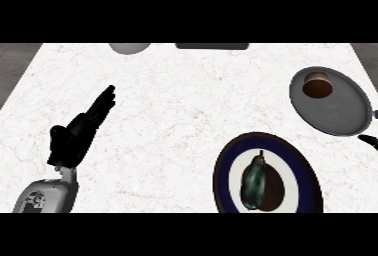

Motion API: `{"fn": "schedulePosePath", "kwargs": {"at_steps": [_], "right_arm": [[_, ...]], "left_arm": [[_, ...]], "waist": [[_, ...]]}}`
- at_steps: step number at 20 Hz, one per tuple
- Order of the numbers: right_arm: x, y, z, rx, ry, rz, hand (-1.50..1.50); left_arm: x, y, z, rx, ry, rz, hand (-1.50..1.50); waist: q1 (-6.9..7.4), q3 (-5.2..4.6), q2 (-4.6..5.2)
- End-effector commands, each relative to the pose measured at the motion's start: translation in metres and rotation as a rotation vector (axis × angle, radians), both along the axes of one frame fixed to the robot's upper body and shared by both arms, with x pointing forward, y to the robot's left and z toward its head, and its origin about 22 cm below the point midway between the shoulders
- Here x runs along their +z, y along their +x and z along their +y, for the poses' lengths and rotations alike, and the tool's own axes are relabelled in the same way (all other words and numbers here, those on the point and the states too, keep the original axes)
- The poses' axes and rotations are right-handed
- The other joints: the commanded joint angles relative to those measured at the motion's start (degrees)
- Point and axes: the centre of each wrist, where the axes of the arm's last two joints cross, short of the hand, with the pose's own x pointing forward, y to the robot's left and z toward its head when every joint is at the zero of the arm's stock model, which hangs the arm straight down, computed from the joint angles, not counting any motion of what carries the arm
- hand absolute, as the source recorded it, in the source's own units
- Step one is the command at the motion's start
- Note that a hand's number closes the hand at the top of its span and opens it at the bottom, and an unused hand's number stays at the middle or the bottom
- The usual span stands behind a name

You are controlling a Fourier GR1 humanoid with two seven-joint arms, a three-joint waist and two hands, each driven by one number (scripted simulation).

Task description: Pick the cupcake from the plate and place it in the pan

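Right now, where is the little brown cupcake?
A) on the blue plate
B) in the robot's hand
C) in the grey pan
C: the cupcake sits inside the grey pan at the right, while the left hand is open and holds nothing.

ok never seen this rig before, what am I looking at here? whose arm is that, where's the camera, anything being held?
It is a humanoid robot at a kitchen counter, seen from a camera in its head looking steeply down. The grey forearm with the black robot hand at the left is its left one; it is open, fingers straight, and holds nothing. The right robot hand is out of view. At the right sits a grey pan with a brown cupcake already inside. Below it is a dark-rimmed plate with a dark green vegetable lying on it. Two more things at the far edge are cut off, too little showing to name.
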Motion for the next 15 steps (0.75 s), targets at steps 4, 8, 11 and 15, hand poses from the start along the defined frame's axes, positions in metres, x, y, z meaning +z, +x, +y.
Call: {"fn": "schedulePosePath", "kwargs": {"at_steps": [4, 8, 11, 15], "right_arm": [[-0.037, -0.043, -0.001, 0.033, 0.037, -0.019, -1.50], [-0.032, -0.059, -0.017, 0.036, 0.023, -0.043, -1.50], [-0.059, -0.064, 0.007, 0.063, 0.008, -0.024, -1.50], [-0.067, -0.077, 0.007, 0.000, -0.004, -0.037, -1.50]], "left_arm": [[0.005, 0.003, 0.010, 0.019, 0.001, 0.014, 0.00], [-0.006, -0.012, 0.006, 0.015, -0.010, 0.001, 0.00], [0.004, -0.001, -0.010, 0.003, -0.011, 0.017, 0.00], [0.016, -0.006, 0.007, 0.007, -0.001, 0.009, 0.00]], "waist": [[-0.88, -0.14, -0.51], [-0.42, -0.05, -0.39], [-0.88, -0.09, -0.48], [-1.03, -0.15, -0.68]]}}
